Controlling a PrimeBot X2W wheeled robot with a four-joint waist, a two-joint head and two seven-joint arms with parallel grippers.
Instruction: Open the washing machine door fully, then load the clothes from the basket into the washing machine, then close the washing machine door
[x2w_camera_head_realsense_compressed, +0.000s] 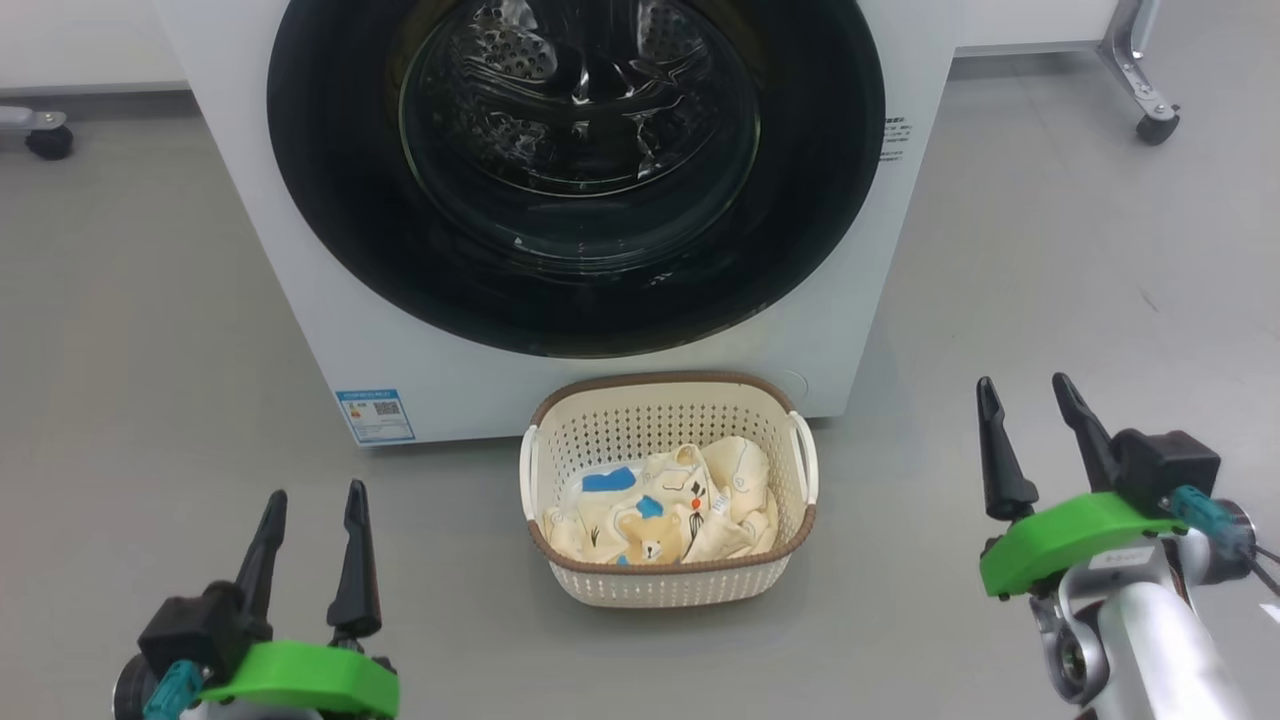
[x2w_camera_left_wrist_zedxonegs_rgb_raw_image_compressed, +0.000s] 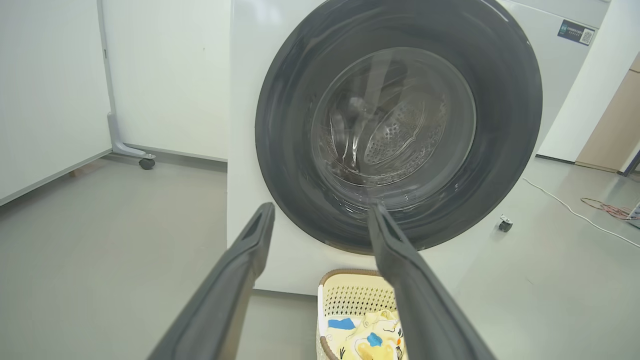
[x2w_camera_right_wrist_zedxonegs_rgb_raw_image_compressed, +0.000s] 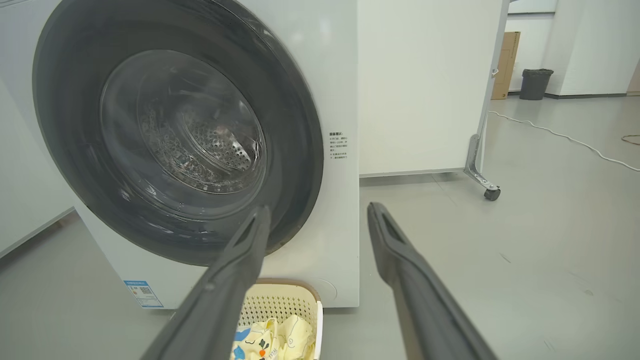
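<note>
The white washing machine (x2w_camera_head_realsense_compressed: 300, 250) stands straight ahead. Its round black-rimmed door (x2w_camera_head_realsense_compressed: 330, 200) sits flush against the front, shut, with the steel drum visible through the glass. On the floor right in front of it stands the cream basket (x2w_camera_head_realsense_compressed: 667, 585), holding the pale yellow clothes (x2w_camera_head_realsense_compressed: 665, 505) with blue patches and a teddy bear print. My left gripper (x2w_camera_head_realsense_compressed: 315, 495) hovers open at the lower left, well left of the basket. My right gripper (x2w_camera_head_realsense_compressed: 1025, 385) hovers open at the lower right, right of the basket. Nothing is between either pair of fingers.
Grey floor surrounds the machine. White partition panels on castor feet (x2w_camera_right_wrist_zedxonegs_rgb_raw_image_compressed: 491, 192) stand behind and to both sides. A white cable (x2w_camera_right_wrist_zedxonegs_rgb_raw_image_compressed: 565, 137) runs across the floor at the far right. A dark bin (x2w_camera_right_wrist_zedxonegs_rgb_raw_image_compressed: 536, 84) stands far off.
</note>
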